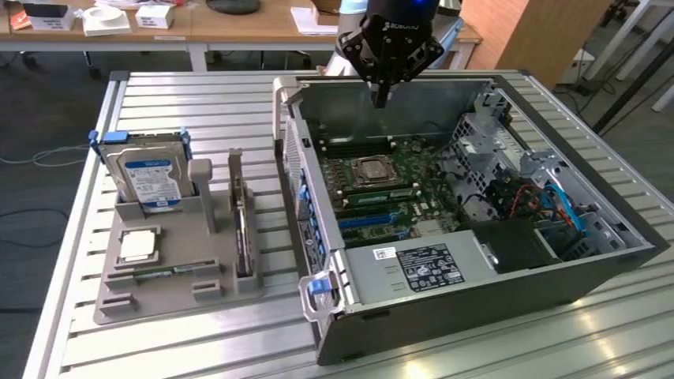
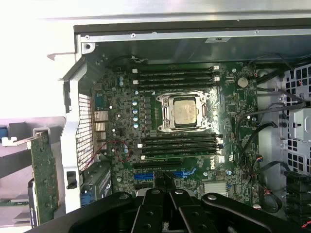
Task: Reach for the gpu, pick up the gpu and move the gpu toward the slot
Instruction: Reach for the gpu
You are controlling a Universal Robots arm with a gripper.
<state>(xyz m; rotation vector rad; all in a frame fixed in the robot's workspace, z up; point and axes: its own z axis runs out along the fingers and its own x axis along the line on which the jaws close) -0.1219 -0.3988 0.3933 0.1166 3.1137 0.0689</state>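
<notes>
- Gpu [image 1: 242, 221] [image 2: 44, 182], at the exterior view's eight o'clock: green matt circuit board.
- Holder [image 1: 169, 280]: matt grey plastic.
- Table [image 1: 189, 103]: ribbed, brushed metal.
- Case [image 1: 443, 320]: dark matt metal.
- Gripper [image 1: 381, 101]: black, satin finish.

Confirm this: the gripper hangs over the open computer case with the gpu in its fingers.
Not quite. The gripper hangs over the open computer case with nothing in its fingers; the exterior view shows the gpu standing in the grey holder.
</notes>
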